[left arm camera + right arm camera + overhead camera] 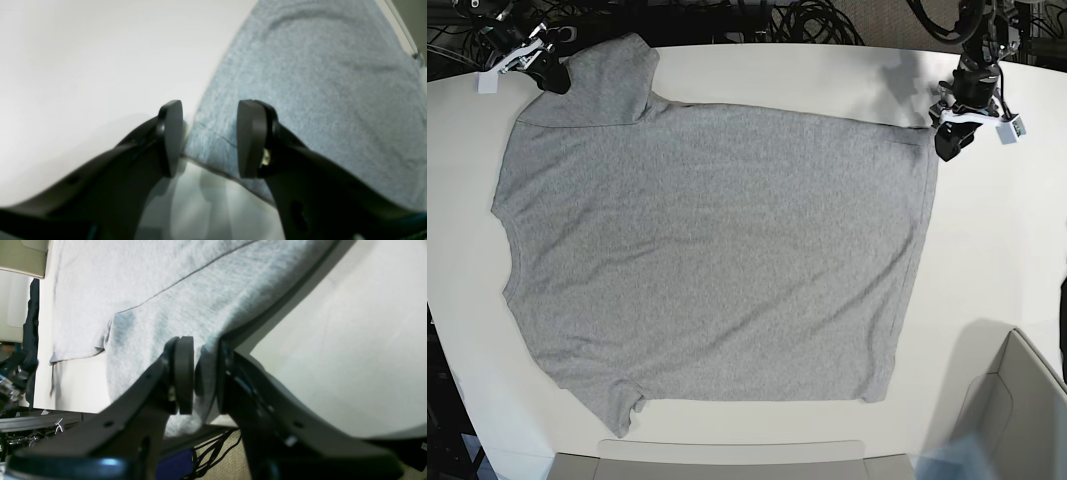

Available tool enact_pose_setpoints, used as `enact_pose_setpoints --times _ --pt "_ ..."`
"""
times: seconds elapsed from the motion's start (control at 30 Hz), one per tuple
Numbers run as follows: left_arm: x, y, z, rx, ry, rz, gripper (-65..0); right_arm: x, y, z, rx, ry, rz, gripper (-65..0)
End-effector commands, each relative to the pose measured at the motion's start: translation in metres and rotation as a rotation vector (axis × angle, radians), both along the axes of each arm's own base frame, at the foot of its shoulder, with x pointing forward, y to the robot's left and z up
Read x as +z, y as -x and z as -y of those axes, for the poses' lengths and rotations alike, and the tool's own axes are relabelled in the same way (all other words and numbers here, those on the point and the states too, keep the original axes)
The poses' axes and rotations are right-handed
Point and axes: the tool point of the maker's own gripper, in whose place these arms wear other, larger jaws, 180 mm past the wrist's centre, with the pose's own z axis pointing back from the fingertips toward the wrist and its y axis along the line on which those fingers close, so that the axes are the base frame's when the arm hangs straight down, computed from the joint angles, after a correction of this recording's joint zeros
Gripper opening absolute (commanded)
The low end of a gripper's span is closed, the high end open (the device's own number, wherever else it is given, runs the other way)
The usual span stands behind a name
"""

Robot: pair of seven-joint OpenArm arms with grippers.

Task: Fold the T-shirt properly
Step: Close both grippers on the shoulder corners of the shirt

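Observation:
The heather-grey T-shirt (717, 250) lies spread flat on the white table (997, 260), plain side up, with no lettering showing. In the base view my left gripper (949, 143) sits at the shirt's top right hem corner. In the left wrist view it (210, 138) stands open well above the table, and the hem corner (208, 143) shows between the fingers without being pinched. My right gripper (555, 78) is at the top left sleeve. In the right wrist view it (203, 376) is part open over a fold of the grey cloth (183, 290), not yet gripping it.
A pale grey bin (1017, 400) stands at the table's lower right corner, and a flat grey tray edge (707, 460) runs along the bottom. Dark cables (807, 20) lie beyond the far edge. Cables (217, 446) hang below the table edge near my right gripper.

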Motion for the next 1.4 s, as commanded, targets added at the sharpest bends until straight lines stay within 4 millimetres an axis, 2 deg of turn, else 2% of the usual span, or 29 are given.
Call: enact_pose_setpoints --times 0.0,0.13,0.23,0.33,0.47,0.67,0.83,0.93,1.1,1.3,1.37 --pt "0.009 -0.007 0.0 -0.023 -0.006 0.041 -38.0 -0.007 0.012 0.003 0.031 0.031 -0.061 -53.2" --pt "0.009 -0.009 0.002 -0.036 0.0 0.051 -38.0 -0.007 0.013 0.003 0.032 0.032 -0.062 -53.2" --pt "-0.009 0.002 -0.007 -0.008 0.004 -0.001 -38.0 -0.007 0.013 0.003 0.032 0.032 -0.062 -53.2" --pt "-0.022 0.005 -0.009 0.003 0.011 -0.03 -38.0 -0.007 0.013 0.003 0.032 0.032 -0.062 -53.2" --pt "-0.032 0.011 -0.003 -0.011 0.022 -0.059 -38.0 -0.007 0.011 0.003 0.032 0.032 -0.059 -53.2" --pt "-0.04 0.011 0.032 -0.104 0.073 -0.067 -38.1 -0.008 0.011 0.0 0.032 0.026 -0.059 -53.2" --pt "-0.042 0.012 0.038 -0.118 0.081 -0.07 -38.6 -0.007 0.01 0.0 0.031 0.025 -0.055 -53.3" --pt "-0.042 0.012 0.038 -0.119 0.081 -0.069 -41.6 -0.009 0.003 -0.01 0.059 0.01 -0.048 -54.5" --pt "-0.041 0.011 0.038 -0.117 0.079 -0.064 -52.1 -0.012 -0.004 -0.026 0.097 -0.013 -0.043 -64.6" --pt "-0.037 0.002 0.037 -0.114 0.076 -0.04 -65.0 -0.022 -0.003 -0.024 0.157 0.074 -0.079 -65.0" --pt "-0.034 0.001 0.034 -0.108 0.071 -0.031 -65.0 -0.017 -0.006 -0.024 0.175 0.097 -0.065 -65.0"
